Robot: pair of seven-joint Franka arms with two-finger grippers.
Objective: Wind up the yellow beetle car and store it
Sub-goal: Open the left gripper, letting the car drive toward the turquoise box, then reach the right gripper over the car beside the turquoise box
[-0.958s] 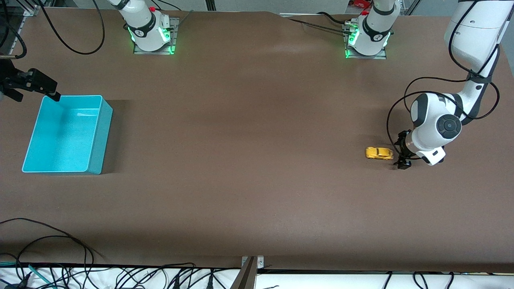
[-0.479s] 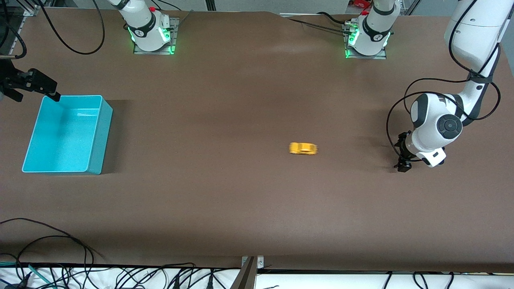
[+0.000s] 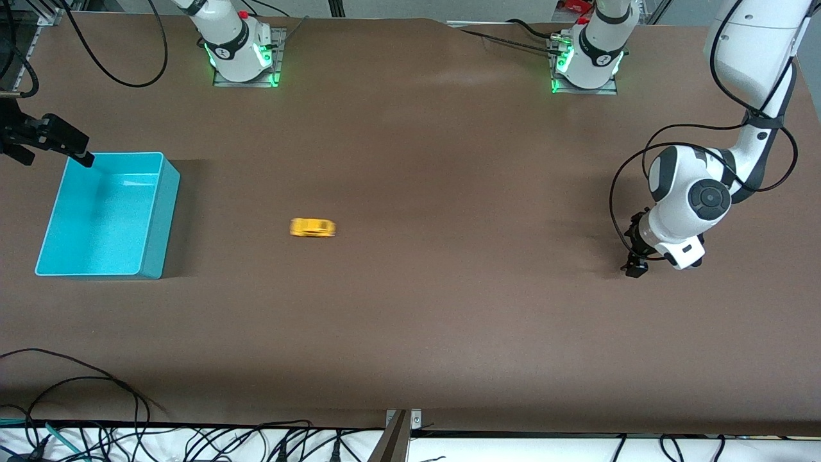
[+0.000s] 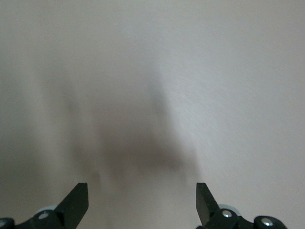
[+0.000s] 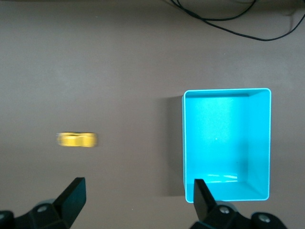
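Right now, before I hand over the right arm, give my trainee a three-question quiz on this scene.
1. True or false: the yellow beetle car is inside the turquoise bin.
2. Which gripper holds the car? A) left gripper B) right gripper C) neither
3. Fill in: the right gripper hangs by the bin's corner, its fingers ____.

Key: 1. False, it is on the table, between the bin and the left gripper. 2. C, both are open. 3. open.
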